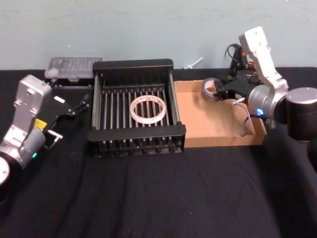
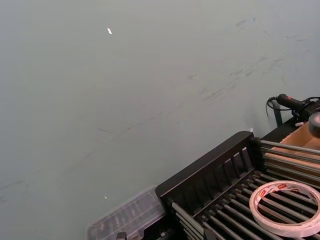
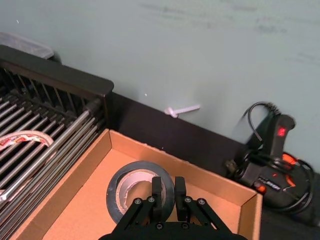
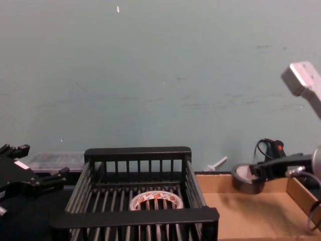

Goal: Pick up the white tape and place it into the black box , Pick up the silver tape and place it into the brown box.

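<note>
The left gripper [image 1: 81, 105] hangs just left of the black box [image 1: 136, 66], outside its slatted side wall; its dark fingers stand spread apart with nothing between them. Behind it, against the wall and to the left of the box's far corner, lies a clear plastic case [image 1: 73, 67] with a ribbed lid.

The black box is a matt crate with thick flat rims, thin bars for sides and round rods for a floor. The white tape [image 1: 147, 109] lies flat on those rods near the middle of the box: a wide, thin-walled, translucent ring with red print on its inner core.

Touching the black box's right wall is the brown box [image 1: 221, 141], a shallow tray of smooth tan cardboard with low walls. Over its far end, to the right of the black box, the right gripper [image 1: 219, 92] holds the silver tape [image 1: 210, 87], a thick dark grey roll with a pale core. Its jaws are closed narrowly on the roll's wall, one finger inside the ring and one outside. In the chest view the roll sits above the cardboard floor.
</note>
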### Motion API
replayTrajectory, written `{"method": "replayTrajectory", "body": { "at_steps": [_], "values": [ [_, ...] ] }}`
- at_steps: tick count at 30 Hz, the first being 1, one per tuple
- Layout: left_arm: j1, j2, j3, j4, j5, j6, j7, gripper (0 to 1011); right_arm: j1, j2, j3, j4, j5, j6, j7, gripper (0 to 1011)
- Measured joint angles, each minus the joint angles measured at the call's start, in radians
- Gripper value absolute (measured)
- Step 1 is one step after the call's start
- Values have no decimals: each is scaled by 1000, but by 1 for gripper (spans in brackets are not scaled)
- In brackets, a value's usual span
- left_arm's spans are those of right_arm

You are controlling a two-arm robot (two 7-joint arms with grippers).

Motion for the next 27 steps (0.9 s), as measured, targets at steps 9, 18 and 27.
{"method": "replayTrajectory", "body": {
  "at_steps": [9, 18, 27],
  "values": [
    [0, 0, 0, 0, 0, 0, 0, 1001, 25, -29, -7, 82, -15, -8, 5, 158],
    [0, 0, 0, 0, 0, 0, 0, 1001, 27, -34, -11, 94, -24, -12, 11, 158],
    [0, 0, 0, 0, 0, 0, 0, 1001, 27, -33, -10, 94, -23, -12, 11, 243]
  ]
}}
